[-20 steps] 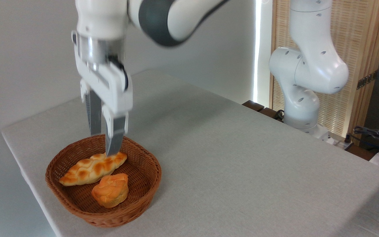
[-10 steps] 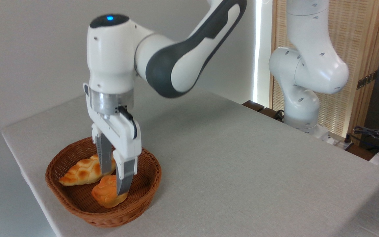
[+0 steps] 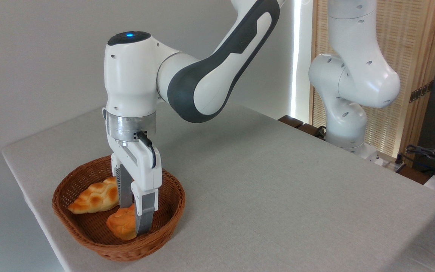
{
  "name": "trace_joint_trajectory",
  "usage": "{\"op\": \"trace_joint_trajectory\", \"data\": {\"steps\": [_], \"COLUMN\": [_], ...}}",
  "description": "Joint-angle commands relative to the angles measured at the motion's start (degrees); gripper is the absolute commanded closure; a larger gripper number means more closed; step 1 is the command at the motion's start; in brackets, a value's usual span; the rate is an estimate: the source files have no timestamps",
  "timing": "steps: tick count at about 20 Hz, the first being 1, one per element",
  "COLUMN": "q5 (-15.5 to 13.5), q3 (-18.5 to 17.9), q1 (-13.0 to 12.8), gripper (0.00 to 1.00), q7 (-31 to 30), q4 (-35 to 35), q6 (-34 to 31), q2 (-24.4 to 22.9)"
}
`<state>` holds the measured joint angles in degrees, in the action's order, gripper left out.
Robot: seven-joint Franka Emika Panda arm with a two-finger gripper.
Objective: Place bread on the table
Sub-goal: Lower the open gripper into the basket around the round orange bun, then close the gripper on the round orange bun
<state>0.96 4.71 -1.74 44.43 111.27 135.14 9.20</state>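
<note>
The hand point(image 3: 133, 217) points straight down into the wicker basket point(image 3: 164, 226), which stands at the 8 o'clock part of the bench point(image 3: 278, 189). Its two grey fingers stand on either side of the round orange bun point(image 3: 121, 226): the near finger point(image 3: 144, 215) covers the bun's 3 o'clock side, and the far finger goes down behind the bun at its 12 o'clock edge. The gap between the fingers is only about as wide as the bun. Whether the pads already press on the bun or stand just beside it cannot be told, because the contact places are hidden by the near finger and by the bun itself.

The bun lies on the basket floor, in the near half. The braided loaf point(image 3: 93, 196) lies at its 10 o'clock; the loaf's right end is hidden behind the far finger, so it is hard to see if the two breads touch.

The upper part of the arm point(image 3: 217, 68) is cut off by the top edge. At 3 o'clock, cables point(image 3: 429, 155) at the bench's far side are partly cut off too.
</note>
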Motion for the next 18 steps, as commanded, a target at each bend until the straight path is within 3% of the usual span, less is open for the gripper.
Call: {"op": "trace_joint_trajectory", "data": {"steps": [1,7,13,14,16,18], "q5": [1.15,0.45,0.01,-1.04,-5.77,-8.07], "q3": [-0.23,0.56,0.39,0.21,-0.14,-0.32], "q1": [-0.10,-0.10,0.07,0.25,0.42,0.60], "gripper": [0.68,0.80,0.81,0.81,0.80,0.80], "q7": [0.66,0.49,-0.22,-0.39,-0.39,-0.39], "q4": [1.49,2.63,0.53,-1.22,-7.44,-12.03], "q6": [1.10,0.83,-1.00,-3.89,-10.83,-15.24], "q2": [-0.06,-0.06,-2.78,-3.48,-3.75,-3.75]}}
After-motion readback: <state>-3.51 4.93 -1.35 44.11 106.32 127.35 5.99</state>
